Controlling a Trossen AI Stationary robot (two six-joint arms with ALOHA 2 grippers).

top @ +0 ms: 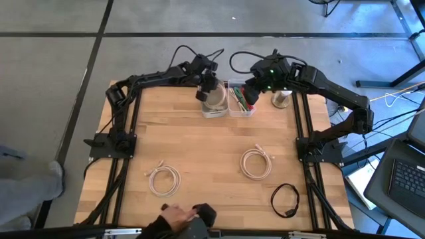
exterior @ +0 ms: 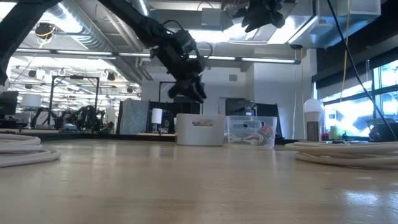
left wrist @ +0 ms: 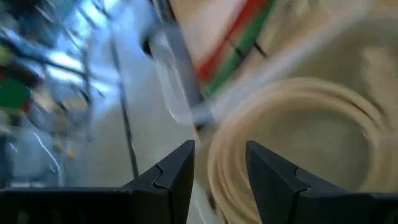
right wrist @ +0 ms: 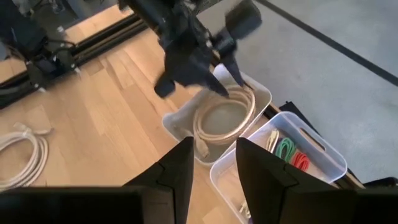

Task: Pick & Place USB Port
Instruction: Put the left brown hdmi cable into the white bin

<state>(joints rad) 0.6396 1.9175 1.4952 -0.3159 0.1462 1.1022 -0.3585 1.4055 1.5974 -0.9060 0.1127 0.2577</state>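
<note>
**Left gripper above the white bin, coiled cable lying inside**

Nearest the overhead camera's bottom edge, a person's hand (top: 174, 216) rests on the table beside a small black object (top: 206, 213).

At the far edge, the left gripper (top: 208, 87) hangs just over the white bin (top: 214, 110), its fingers (left wrist: 175, 177) parted by a narrow gap with nothing between them. Directly below it, a cream coiled cable (right wrist: 225, 116) lies inside the white bin, apart from the fingers. Touching that bin on its right side stands a clear bin (top: 242, 110) that holds green and red cables (right wrist: 292, 152). The right gripper (top: 250, 93) hovers higher, over the clear bin; its fingers (right wrist: 176, 171) stand slightly apart and empty.

Farther out on the wooden table (top: 199, 143), two more cream cable coils lie well apart, one at front left (top: 164, 180) and one right of centre (top: 256, 163). A black cable loop (top: 285, 200) lies near the front right corner. A pale cup-like container (top: 281, 99) stands just right of the clear bin; what it is exactly I cannot tell.
</note>
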